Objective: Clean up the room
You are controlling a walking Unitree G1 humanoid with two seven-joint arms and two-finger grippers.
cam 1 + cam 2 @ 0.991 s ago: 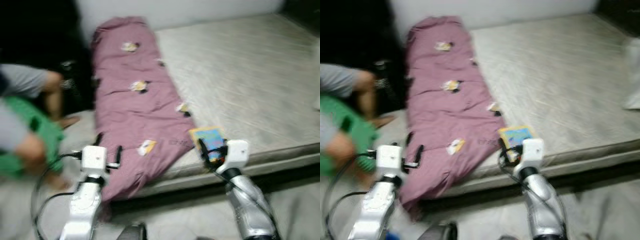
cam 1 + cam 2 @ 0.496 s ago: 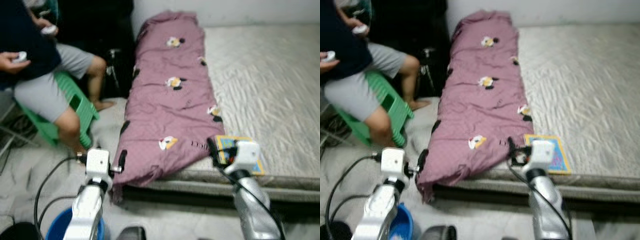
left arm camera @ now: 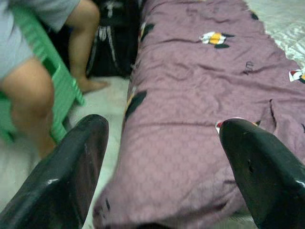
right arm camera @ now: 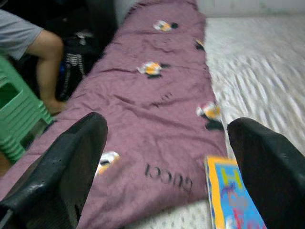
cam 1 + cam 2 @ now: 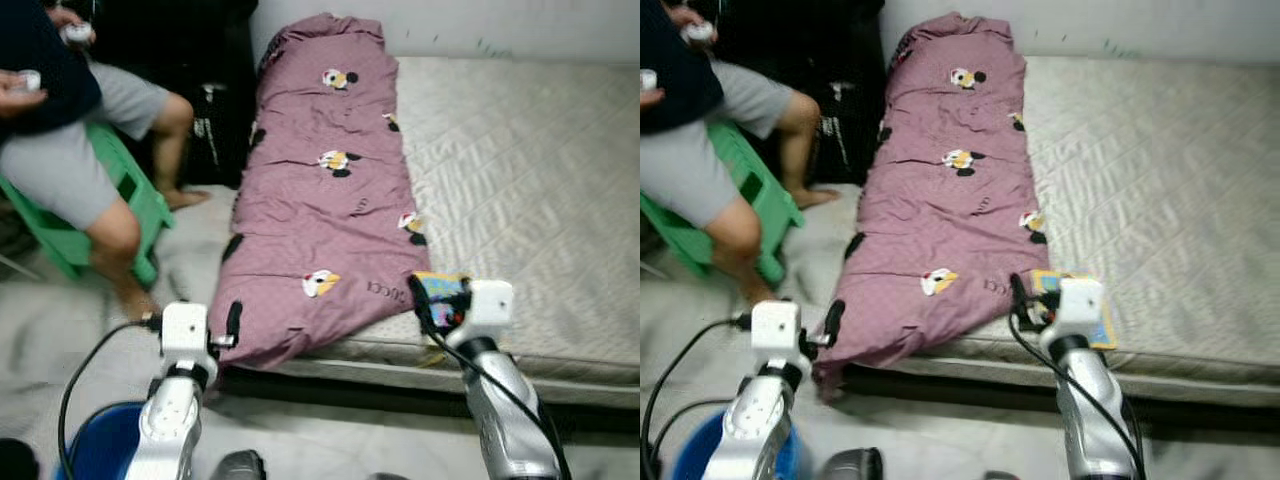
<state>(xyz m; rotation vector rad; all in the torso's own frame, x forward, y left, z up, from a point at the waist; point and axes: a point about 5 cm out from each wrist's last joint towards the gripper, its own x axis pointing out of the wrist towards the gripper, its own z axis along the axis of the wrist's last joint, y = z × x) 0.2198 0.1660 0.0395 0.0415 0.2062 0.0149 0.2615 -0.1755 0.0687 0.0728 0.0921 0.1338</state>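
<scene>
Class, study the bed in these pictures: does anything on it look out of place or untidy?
Yes. The purple blanket lies bunched in a long strip along the mattress's left side, its near end spilling over the edge toward the floor. A colourful book sits loose by the front edge, just ahead of the open right gripper.

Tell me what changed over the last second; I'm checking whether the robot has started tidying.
The camera view swung and both grippers turned, the left one also shifting sideways. Both arms stay raised, left hand and right hand open and empty. The purple blanket and colourful book lie unmoved on the mattress; the person remains seated.
</scene>
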